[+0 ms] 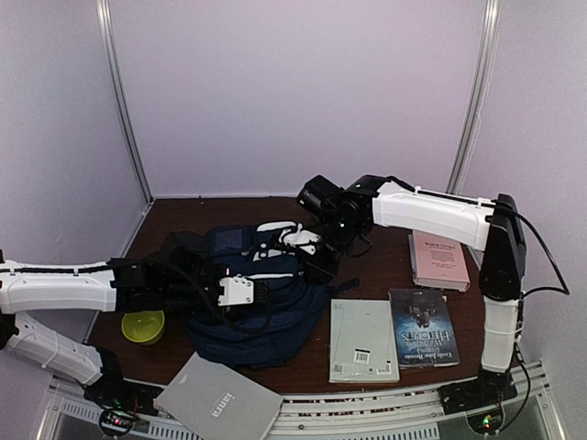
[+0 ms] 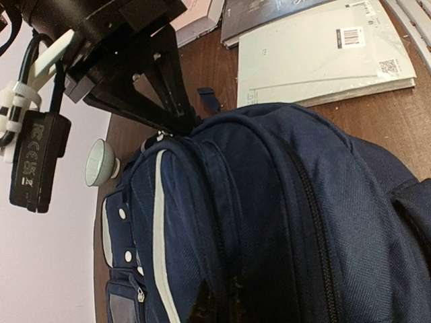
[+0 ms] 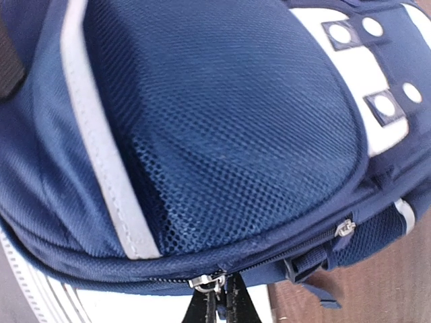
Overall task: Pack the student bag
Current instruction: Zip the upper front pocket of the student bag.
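Note:
The student bag (image 1: 240,321), navy with white stripes, lies in the middle of the table. My left gripper (image 1: 271,291) reaches in from the left. In the left wrist view its dark fingertips (image 2: 202,306) are shut on a fold of the bag's fabric (image 2: 269,202) beside a zip line. My right gripper (image 1: 318,266) comes down at the bag's far right end. The right wrist view shows it (image 3: 219,308) shut on a silver zipper pull (image 3: 207,280) below the blue mesh panel (image 3: 222,128). That zip looks closed on both sides of the pull.
To the right of the bag lie a pale book (image 1: 362,339), a dark-covered book (image 1: 424,327) and a pink book (image 1: 438,259). A grey notebook (image 1: 218,401) overhangs the front edge. A green bowl (image 1: 143,326) sits left of the bag.

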### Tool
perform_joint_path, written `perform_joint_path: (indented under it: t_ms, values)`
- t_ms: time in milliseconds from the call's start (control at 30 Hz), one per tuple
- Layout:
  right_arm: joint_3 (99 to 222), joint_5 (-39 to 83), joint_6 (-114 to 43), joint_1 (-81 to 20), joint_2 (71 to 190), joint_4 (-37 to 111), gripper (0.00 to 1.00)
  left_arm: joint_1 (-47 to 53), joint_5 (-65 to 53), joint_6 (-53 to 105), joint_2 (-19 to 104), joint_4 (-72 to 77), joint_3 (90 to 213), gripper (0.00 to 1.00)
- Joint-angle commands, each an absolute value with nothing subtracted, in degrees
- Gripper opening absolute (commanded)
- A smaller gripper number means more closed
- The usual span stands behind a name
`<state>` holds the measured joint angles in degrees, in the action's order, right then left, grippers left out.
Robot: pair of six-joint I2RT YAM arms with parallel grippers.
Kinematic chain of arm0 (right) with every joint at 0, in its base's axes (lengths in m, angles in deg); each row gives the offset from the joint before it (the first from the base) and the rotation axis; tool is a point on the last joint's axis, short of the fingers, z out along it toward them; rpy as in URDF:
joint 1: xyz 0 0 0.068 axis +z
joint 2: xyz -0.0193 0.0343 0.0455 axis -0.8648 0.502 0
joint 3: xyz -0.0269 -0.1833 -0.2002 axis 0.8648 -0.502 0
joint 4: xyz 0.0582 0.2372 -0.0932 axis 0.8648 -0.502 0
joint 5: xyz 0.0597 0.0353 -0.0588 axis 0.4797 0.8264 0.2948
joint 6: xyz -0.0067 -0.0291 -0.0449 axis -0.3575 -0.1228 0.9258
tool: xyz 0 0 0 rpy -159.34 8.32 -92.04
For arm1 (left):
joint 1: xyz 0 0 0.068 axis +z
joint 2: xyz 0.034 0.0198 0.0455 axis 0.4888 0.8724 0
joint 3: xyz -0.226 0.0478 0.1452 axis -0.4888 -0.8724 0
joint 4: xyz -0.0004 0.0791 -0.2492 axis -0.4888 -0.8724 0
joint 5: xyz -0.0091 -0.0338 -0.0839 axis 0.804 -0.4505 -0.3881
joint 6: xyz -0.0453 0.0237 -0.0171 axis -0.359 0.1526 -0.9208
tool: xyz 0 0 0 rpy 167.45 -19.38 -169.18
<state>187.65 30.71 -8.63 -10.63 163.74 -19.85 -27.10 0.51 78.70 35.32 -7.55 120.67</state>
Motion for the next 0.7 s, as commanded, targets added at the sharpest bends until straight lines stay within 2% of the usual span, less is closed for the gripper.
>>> perform_joint_path:
  t_ms: [0, 100, 167, 233, 300, 367, 533, 667]
  values:
    - [192.52, -2.97, -14.4, -18.96, 169.09, -22.07, 0.0, -28.92, -11.3, 80.32, 31.07, -13.28, 121.26, 0.0]
    - [193.59, -5.86, -17.48, -20.34, 169.55, -21.31, 0.0, -28.92, -10.01, 80.25, 30.69, -13.62, 120.63, 0.0]
    - [192.25, -3.7, -17.05, -20.29, 168.42, -20.42, 0.01, -28.92, -9.05, 79.78, 30.68, -12.94, 120.39, 0.0]
    - [188.65, 2.41, -15.69, -19.72, 165.44, -18.37, 0.14, -28.92, -6.38, 78.59, 30.66, -11.05, 119.91, 0.0]
    - [182.47, 9.96, -14.7, -19.11, 160.22, -13.73, 0.35, -28.92, -2.62, 77.21, 30.51, -8.57, 119.31, 0.0]
    - [174.53, 18.1, -14.36, -19.08, 153.84, -7.82, 0.47, -28.85, 0.59, 75.92, 30.01, -6.39, 118.77, 0.0]
    - [155.85, 34.68, -15.18, -19.6, 139.49, 8.74, 0.53, -28.84, -0.38, 76.14, 27.52, -5.87, 118.35, 0.0]
    - [152.84, 38.94, -14.5, -19.61, 139.52, 14.02, 0.54, -28.84, 0.13, 77.1, 24.15, -5.1, 117.15, 0.0]
